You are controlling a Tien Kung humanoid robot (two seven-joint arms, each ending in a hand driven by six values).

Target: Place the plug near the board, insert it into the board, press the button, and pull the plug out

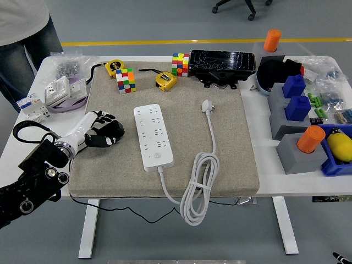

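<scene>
On mat: plug between left hand's fingers.

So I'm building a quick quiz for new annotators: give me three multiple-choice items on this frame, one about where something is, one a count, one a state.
1. Where does the white plug lie?
A. On the mat, right of the power strip
B. Plugged into the strip
C. In the robot's hand

2. How many colourful puzzle cubes are on the mat?
A. One
B. Two
C. Three

3. What is the left hand doing?
A. Gripping the white plug
B. Pressing the strip's button
C. Resting on the mat left of the strip, fingers around the black plug

Answers:
1 A: the white plug lies free on the mat with its cord coiled near the front edge.
2 B: one cube sits near the yellow tape measure, another beside the black case.
3 C: the hand is apart from the strip, its fingers loosely curled around the black plug.
</scene>
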